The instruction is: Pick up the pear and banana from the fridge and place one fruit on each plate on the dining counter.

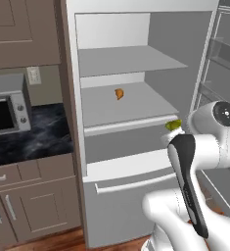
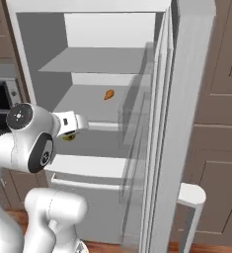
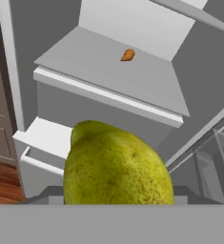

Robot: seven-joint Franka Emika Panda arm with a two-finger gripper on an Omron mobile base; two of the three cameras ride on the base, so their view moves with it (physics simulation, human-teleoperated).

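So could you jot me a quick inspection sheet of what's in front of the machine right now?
Surface: pale grey middle fridge shelf, mostly bare.
Job's things: speckled yellow-green pear held in front of the open white fridge; banana and plates not seen.
Clutter: small orange wedge on the middle shelf.
Grippers: tool closed around the pear.
Cables: nothing seen.
Surroundings: grey microwave on black marble countertop, brown cabinets, wooden floor.

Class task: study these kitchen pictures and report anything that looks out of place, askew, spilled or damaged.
Nothing is spilled or damaged. The fridge stands wide open; a small orange item lies alone on its middle shelf, and the pear sits at the gripper.
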